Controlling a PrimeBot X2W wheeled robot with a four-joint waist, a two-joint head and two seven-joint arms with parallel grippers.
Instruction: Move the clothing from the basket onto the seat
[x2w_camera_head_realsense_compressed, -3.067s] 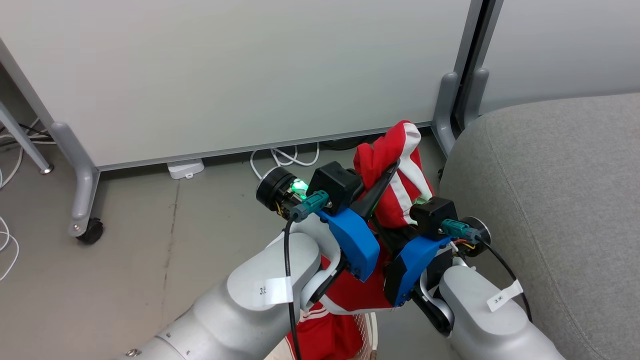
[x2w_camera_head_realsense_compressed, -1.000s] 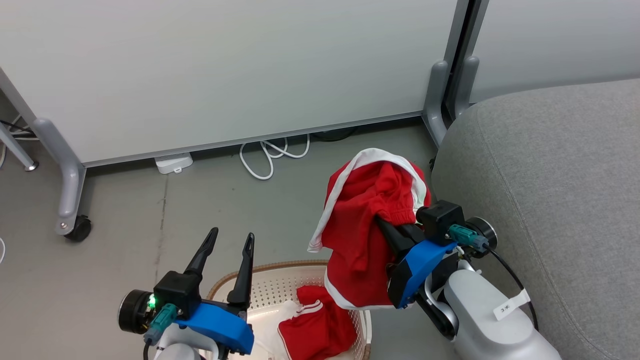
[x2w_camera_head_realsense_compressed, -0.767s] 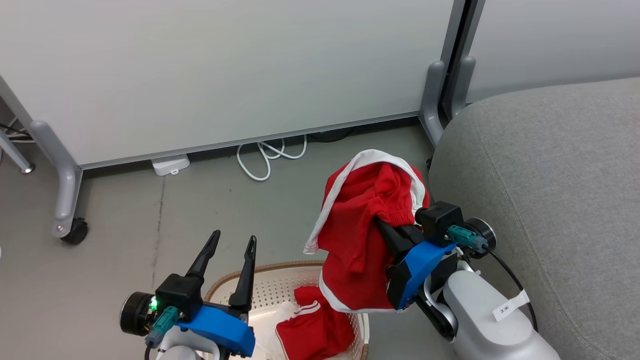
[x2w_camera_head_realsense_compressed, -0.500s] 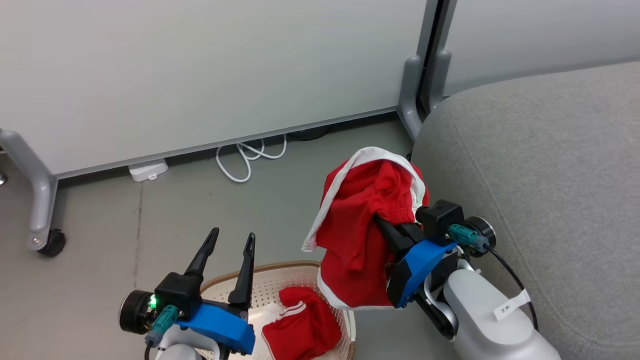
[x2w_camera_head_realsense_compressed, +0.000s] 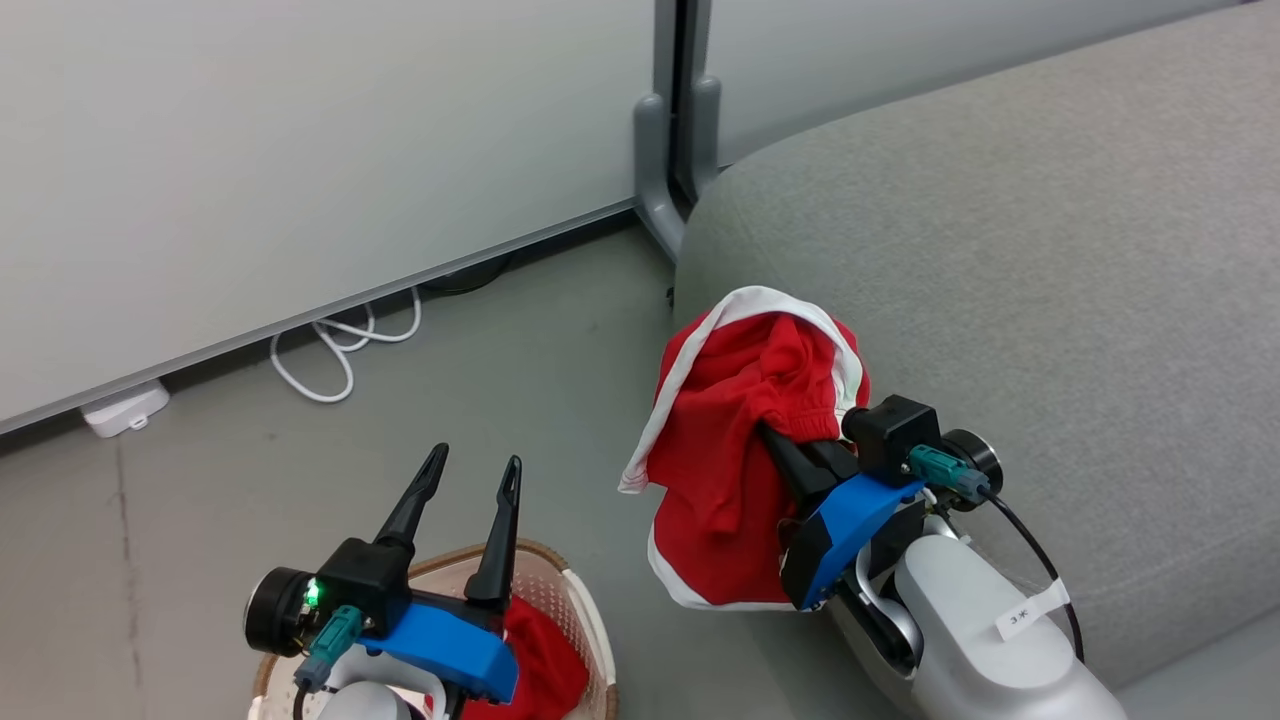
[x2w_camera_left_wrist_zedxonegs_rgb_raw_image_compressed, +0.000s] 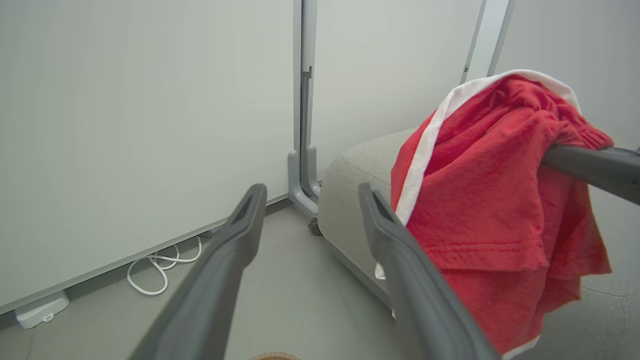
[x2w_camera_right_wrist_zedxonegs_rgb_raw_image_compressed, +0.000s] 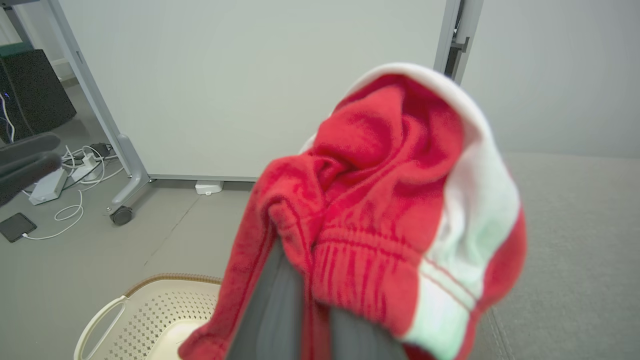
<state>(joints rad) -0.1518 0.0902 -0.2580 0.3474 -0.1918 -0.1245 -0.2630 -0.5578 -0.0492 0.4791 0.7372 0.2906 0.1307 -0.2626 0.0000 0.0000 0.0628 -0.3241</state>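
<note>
A red garment with white trim hangs from my right gripper, which is shut on its gathered waistband, just off the left edge of the grey seat. In the right wrist view the garment drapes over both fingers. My left gripper stands open and holds nothing, above the cream basket. More red clothing lies in the basket, partly hidden by the left wrist. The left wrist view shows the garment beside the open left gripper.
A pale partition wall on a grey post stands behind, close to the seat's corner. A white cable and a white adapter lie on the grey floor by the wall. More cables and a caster leg lie further left.
The head camera has swung right, so the whole scene has shifted left. The left gripper let go of the garment and moved down to above the basket; the right gripper still holds the garment.
</note>
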